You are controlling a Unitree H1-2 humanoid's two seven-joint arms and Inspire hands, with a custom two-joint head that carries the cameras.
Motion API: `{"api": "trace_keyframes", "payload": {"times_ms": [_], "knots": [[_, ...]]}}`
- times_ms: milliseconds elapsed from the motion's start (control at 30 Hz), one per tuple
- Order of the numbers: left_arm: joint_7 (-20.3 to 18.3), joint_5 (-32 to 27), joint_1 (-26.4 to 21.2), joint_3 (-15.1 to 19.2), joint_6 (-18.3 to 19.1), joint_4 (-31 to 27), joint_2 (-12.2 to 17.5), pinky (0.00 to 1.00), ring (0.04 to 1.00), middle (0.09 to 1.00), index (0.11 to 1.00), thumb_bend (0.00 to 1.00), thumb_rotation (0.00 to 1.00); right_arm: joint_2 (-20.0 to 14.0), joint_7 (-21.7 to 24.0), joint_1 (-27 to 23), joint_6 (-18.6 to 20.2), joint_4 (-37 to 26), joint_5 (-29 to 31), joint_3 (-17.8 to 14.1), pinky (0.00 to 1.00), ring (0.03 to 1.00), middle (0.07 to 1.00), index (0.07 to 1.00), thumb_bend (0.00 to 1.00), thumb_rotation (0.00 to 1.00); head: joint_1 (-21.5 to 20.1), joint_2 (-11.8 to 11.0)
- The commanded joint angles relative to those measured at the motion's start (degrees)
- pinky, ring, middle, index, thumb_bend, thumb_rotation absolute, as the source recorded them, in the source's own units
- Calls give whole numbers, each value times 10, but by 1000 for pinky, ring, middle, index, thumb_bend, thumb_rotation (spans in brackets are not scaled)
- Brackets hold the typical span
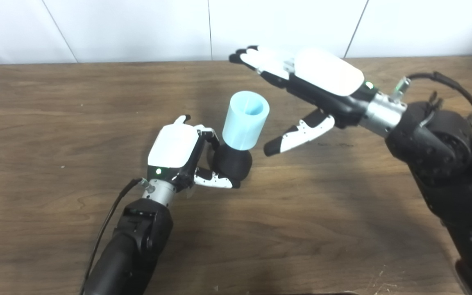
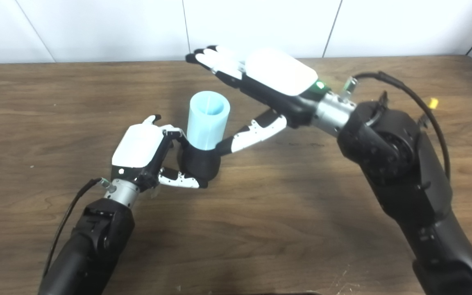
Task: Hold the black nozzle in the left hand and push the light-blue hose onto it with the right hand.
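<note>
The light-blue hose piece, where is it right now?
The short light-blue plastic hose stands near the middle of the wooden table, seated on the black nozzle gripped by the left robot hand; the open right robot hand is just beside it.

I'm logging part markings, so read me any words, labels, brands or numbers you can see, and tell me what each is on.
No readable text in either view.
Hose: plain light blue, no markings.
Nozzle: plain black.
Left hand and right hand: blank white covers, green lights only.
Table: bare wood grain.
</note>
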Motion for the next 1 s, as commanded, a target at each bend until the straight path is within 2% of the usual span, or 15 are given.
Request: {"api": "trace_keyframes", "payload": {"times_ms": [0, 267, 433, 967], "knots": [[-14, -5, 1, -8, -9, -6, -3, 918, 722, 649, 484, 520, 45, -1, -15, -3, -11, -29, 4, -9, 996, 1000, 1000, 1000, 634, 916, 1, 1], [-14, -8, 2, -7, -11, -6, -2, 914, 722, 649, 484, 520, 45, 18, -19, 26, -25, -39, -21, 8, 1000, 1000, 1000, 1000, 625, 968, 1, 3], [-10, -7, 2, -7, -12, -4, -3, 915, 721, 647, 484, 520, 45, 27, -19, 30, -34, -36, -36, 17, 999, 1000, 1000, 1000, 634, 961, 1, 2], [-19, -8, 1, -8, -10, -10, -3, 926, 725, 649, 484, 520, 45, 42, -10, 2, -47, -13, -60, 35, 1000, 1000, 1000, 1000, 626, 1000, 0, 4]]}}
